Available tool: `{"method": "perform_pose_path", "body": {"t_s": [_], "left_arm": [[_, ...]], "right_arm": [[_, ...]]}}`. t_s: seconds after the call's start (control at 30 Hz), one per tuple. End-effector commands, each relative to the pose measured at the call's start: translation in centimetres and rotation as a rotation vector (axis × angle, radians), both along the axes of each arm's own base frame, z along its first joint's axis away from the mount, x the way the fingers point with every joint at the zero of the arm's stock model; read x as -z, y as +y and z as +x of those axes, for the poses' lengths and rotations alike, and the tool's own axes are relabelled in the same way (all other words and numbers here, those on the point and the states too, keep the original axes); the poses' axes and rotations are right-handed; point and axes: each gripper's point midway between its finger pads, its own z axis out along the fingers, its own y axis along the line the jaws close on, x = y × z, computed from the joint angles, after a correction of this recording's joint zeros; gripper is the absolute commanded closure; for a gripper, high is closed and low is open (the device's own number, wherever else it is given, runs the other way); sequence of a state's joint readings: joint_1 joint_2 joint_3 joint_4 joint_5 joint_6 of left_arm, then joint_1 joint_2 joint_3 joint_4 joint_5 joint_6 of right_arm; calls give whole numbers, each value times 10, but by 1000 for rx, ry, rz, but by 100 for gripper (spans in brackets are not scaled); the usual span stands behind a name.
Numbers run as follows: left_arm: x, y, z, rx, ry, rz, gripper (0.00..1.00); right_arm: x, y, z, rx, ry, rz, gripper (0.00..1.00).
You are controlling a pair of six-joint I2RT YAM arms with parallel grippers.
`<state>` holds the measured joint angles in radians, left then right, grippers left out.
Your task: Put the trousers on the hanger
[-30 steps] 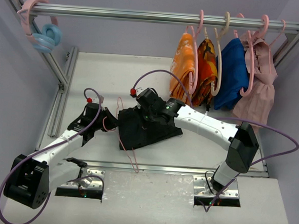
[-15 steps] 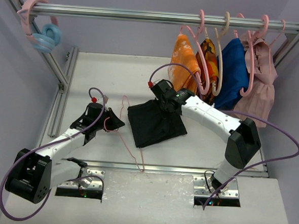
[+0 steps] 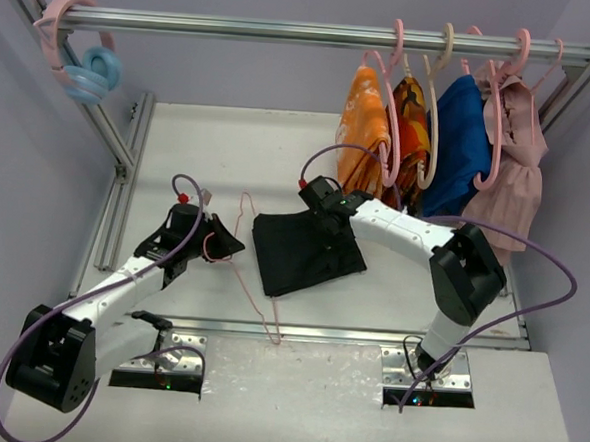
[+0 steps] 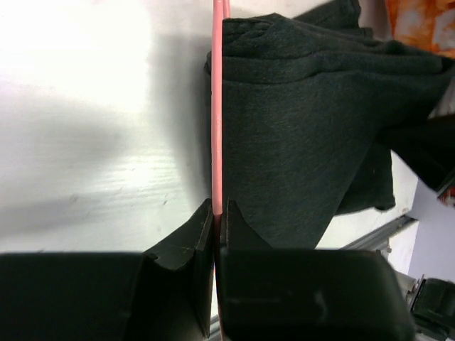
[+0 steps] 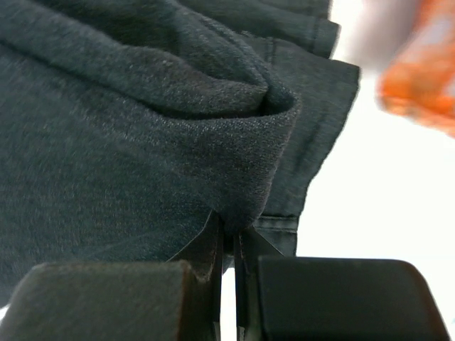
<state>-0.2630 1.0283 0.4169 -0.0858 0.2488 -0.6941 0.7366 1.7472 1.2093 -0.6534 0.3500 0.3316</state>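
A: Two things to tag. Trousers (image 3: 303,254) are the big one: a folded black bundle partly lifted off the table (image 3: 199,145), about mid-width and nearer the near edge than the far one.
B: Handling?
A: Soft, thick-looking cloth in several layers. I'd judge it limp and fairly heavy, so it will sag and unfold if lifted by one point. Not slippery, not fragile. The right gripper (image 5: 229,226) is clamped on a pinched fold at the bundle's far-right corner. Taking a whole folded edge, all layers, is probably the safer hold.
B: Hanger?
A: Hanger (image 4: 217,106) is thin pink wire: light, likely springy, easy to twist. The left gripper (image 4: 216,213) is closed on the wire. It lies along the bundle's left edge and runs out over the table's near edge.
B: Surface, room?
A: Smooth white top, so the cloth should slide. The rail (image 3: 287,30) runs above the far edge. A blue garment (image 3: 458,141) and orange cloths (image 3: 366,125) hang over the far-right corner, close to the right arm. It looks tight there.
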Motion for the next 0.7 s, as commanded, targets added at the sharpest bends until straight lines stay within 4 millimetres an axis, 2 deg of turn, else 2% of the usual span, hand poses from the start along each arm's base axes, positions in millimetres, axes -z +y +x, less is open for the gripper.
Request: {"method": "perform_pose_path", "body": {"t_s": [0.0, 0.1, 0.17, 0.23, 0.37, 0.43, 0.47, 0.53, 0.6, 0.67], "left_arm": [[-10, 50, -8, -215, 23, 166, 100], [-33, 70, -7, -344, -28, 179, 100], [-38, 73, -7, -361, -32, 183, 100], [-32, 71, -7, -335, -19, 194, 100], [-7, 55, -10, -232, 23, 176, 100], [1, 47, -14, -182, 38, 153, 100], [6, 45, -16, -169, 45, 147, 100], [11, 42, -18, -158, 51, 137, 100], [15, 42, -19, -156, 60, 134, 100], [17, 42, -19, -158, 61, 137, 100]], "right_arm": [[-19, 41, -23, -57, -51, 108, 100], [-16, 104, -59, -172, 11, 244, 100], [-23, 136, -74, -222, 19, 326, 100], [-35, 163, -85, -260, 7, 387, 100], [-83, 187, -79, -296, -63, 455, 100], [-104, 188, -75, -308, -91, 459, 100], [-127, 195, -71, -327, -118, 483, 100], [-148, 194, -68, -354, -146, 478, 100], [-180, 193, -60, -367, -210, 482, 100], [-193, 189, -57, -366, -235, 468, 100]]}}
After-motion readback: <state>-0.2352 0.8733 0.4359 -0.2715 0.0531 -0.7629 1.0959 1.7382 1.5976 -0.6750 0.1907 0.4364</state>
